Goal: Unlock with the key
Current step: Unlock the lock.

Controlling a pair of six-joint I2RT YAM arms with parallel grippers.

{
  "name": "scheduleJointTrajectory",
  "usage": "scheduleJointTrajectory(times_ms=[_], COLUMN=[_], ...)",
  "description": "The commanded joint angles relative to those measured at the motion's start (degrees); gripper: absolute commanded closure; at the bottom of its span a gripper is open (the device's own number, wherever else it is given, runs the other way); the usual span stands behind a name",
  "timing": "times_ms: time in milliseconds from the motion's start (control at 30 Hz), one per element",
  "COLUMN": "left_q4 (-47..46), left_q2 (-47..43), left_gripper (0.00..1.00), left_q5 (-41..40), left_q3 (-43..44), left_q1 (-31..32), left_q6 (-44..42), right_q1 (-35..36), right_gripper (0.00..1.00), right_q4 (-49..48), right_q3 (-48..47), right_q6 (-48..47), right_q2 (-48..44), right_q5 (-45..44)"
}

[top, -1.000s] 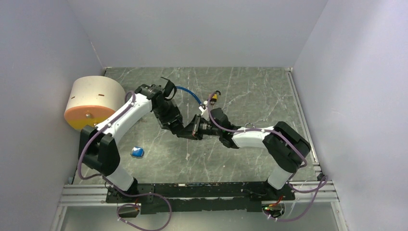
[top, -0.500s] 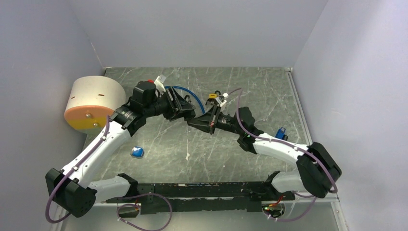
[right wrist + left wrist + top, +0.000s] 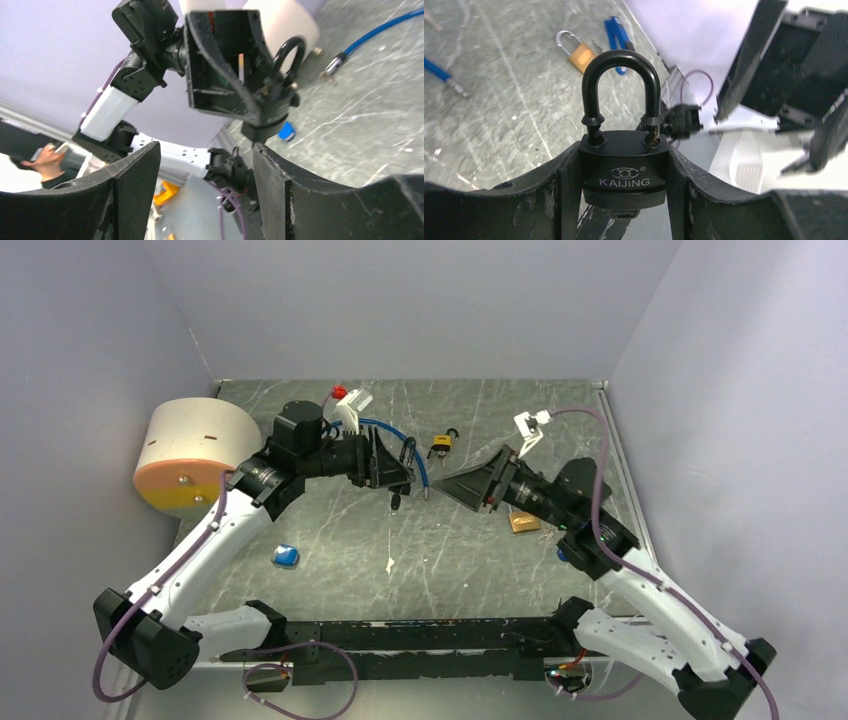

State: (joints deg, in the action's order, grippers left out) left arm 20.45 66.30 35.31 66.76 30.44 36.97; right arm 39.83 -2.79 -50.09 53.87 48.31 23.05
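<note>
My left gripper holds a black KAIJING padlock by its body, jaws pressed on both sides and the shackle pointing away from the wrist. A dark key head sticks out of the lock's underside. It also shows in the right wrist view as the key head below the padlock. My right gripper stands open a short way right of the lock, facing it, with nothing between its fingers.
A brass padlock lies under the right arm and a small yellow padlock further back. A blue cable curves behind the left gripper. There is a large cream and orange roll at the left wall and a small blue object near the front.
My right gripper has let go, opened wide and drawn back to the right, away from the lock. The left gripper still holds the padlock in about the same place.
</note>
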Motion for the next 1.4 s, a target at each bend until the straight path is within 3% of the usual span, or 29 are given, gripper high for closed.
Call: scheduleJointTrajectory(times_ms=[0,200,333,533,667,800,900,1033,1133,1267,1367], left_q4=[-10.2,-5.0,-1.9,-3.7,-0.6,6.6,9.2,7.7,6.1,4.0,3.3], left_q2=[-0.3,3.4,6.7,7.7,8.7,9.7,9.9,10.3,11.1,11.4,10.6], left_gripper=[0.97,0.97,0.98,0.97,0.98,0.98,0.97,0.98,0.98,0.97,0.98], left_q5=[18.5,29.5,28.9,27.2,28.1,30.1,29.0,32.2,30.3,21.9,6.5], left_q3=[1.4,5.8,8.4,8.0,9.2,11.9,12.4,11.3,9.8,6.3,3.4], left_q1=[0.3,0.3,0.3,0.0,0.1,0.0,-0.1,-0.1,-0.2,-1.0,-2.3], left_q6=[-10.4,-19.9,-22.3,-23.1,-27.4,-34.0,-35.7,-34.1,-31.5,-27.2,-22.0], right_q1=[0.0,0.0,0.1,-0.1,-1.1,-2.0,-2.6,-2.7,-2.8,-3.1,-4.9], right_gripper=[0.3,0.27,0.28,0.35,0.44,0.65,0.69,0.68,0.58,0.4,0.3], right_q4=[8.0,18.2,22.0,34.0,38.7,43.2,43.1,38.9,34.8,34.0,28.7], right_q3=[-2.4,-15.0,-20.6,-24.6,-25.9,-27.9,-27.6,-26.2,-24.4,-25.5,-17.8], right_q6=[-8.8,-11.4,-11.0,-7.8,-8.3,-10.0,-12.5,-21.6,-26.1,-28.5,-29.0], right_q2=[-3.2,4.8,10.2,14.4,16.4,20.4,20.7,20.6,21.2,21.6,15.7], right_q5=[-8.6,-11.4,-7.8,-16.5,-15.8,-13.0,-11.5,-11.5,-14.5,-16.0,-13.4])
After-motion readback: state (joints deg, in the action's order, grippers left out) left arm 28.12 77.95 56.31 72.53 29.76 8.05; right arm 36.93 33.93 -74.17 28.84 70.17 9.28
